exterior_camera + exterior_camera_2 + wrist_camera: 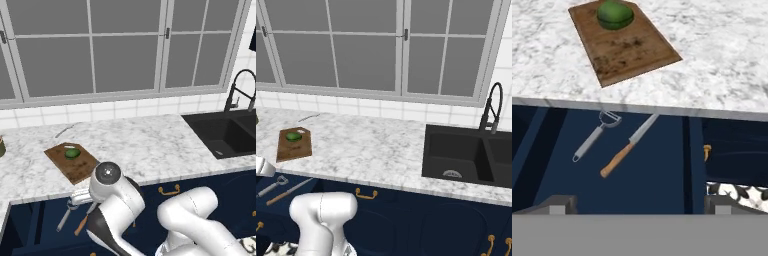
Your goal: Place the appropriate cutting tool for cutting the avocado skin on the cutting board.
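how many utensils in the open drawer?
2: the peeler on the left and the wood-handled knife beside it on the right, apart. The counter edge may hide more at the drawer's back.

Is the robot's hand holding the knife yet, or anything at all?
No, nothing is held. The gripper is open, its fingertips wide apart above the drawer, where the knife lies untouched beside the peeler.
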You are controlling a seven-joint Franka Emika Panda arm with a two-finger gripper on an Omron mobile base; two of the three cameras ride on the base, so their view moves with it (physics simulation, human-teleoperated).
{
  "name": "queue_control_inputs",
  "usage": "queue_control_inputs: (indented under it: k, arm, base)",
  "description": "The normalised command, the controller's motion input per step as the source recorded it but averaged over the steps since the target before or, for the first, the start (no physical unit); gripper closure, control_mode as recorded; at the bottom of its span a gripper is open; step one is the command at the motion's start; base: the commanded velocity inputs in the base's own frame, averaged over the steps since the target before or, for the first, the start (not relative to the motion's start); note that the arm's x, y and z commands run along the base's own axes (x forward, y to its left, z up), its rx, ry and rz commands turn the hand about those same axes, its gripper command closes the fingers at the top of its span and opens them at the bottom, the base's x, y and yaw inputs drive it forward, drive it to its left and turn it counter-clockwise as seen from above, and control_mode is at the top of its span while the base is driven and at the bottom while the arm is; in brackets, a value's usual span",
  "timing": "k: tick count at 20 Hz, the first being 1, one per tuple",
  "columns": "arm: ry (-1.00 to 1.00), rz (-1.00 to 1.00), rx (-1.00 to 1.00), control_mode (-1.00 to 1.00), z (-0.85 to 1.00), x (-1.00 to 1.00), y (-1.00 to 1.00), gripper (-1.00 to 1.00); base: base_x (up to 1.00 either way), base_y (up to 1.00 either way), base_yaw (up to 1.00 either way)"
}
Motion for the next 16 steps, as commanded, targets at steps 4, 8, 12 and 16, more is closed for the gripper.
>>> queue_control_inputs:
  k: [4, 8, 12, 16]
  arm:
    - [0.01, -0.01, 0.0, -1.0, -0.39, 0.26, 0.74, -1.0]
    - [0.0, 0.0, 0.0, -1.0, -0.01, 0.0, 0.0, -1.0]
    - [0.04, 0.0, 0.0, -1.0, -0.39, 0.02, 0.0, -1.0]
    - [0.08, 0.0, 0.0, -1.0, -0.95, 0.09, 0.0, -1.0]
  base:
    - [0.0, 0.0, 0.0]
    - [0.0, 0.0, 0.0]
    - [0.0, 0.0, 0.0]
    - [0.0, 0.0, 0.0]
